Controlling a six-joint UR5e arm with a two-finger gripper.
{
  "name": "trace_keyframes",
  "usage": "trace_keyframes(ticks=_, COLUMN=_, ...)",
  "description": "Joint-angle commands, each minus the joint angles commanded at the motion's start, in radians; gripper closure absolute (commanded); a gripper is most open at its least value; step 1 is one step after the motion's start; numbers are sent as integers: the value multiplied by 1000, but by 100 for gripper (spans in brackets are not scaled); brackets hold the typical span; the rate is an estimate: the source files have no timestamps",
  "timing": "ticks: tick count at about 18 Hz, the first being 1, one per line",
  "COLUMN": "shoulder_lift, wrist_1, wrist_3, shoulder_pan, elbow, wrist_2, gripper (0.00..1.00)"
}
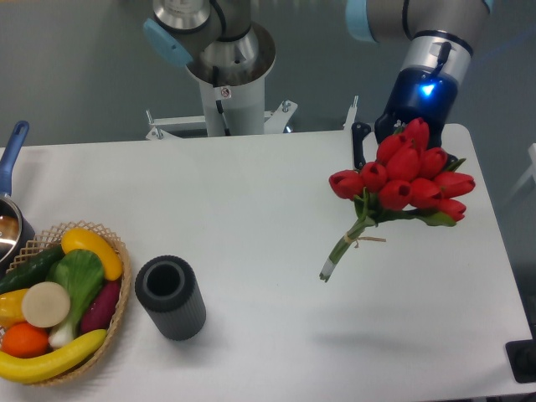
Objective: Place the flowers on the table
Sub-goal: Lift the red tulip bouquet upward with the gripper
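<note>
the gripper (400, 134) pinches the flowers (402, 180) (stems hanging down) above the table (251, 218), far from the vase (171, 298); for now, it holds them still.

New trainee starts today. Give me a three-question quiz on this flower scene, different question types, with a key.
1. True or false: the flowers lie flat on the table.
2. What stands nearest the basket? A) vase B) flowers C) gripper
3. Fill in: the tulip buds are ____.

Key: 1 false, they hang in the air, stems pointing down-left, shadow on the table below; 2 A; 3 red.
</note>
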Motion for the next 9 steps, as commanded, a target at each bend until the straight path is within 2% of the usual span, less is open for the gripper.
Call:
trace_keyframes(ticks=6, shoulder_lift=18, wrist_1=-2, wrist_3=8, shoulder_pan=12, elbow=-12, wrist_2=5, gripper=60)
trace_keyframes(ticks=9, shoulder_lift=25, wrist_1=-2, wrist_3=9, shoulder_pan=12, elbow=-6, wrist_2=86, gripper=60)
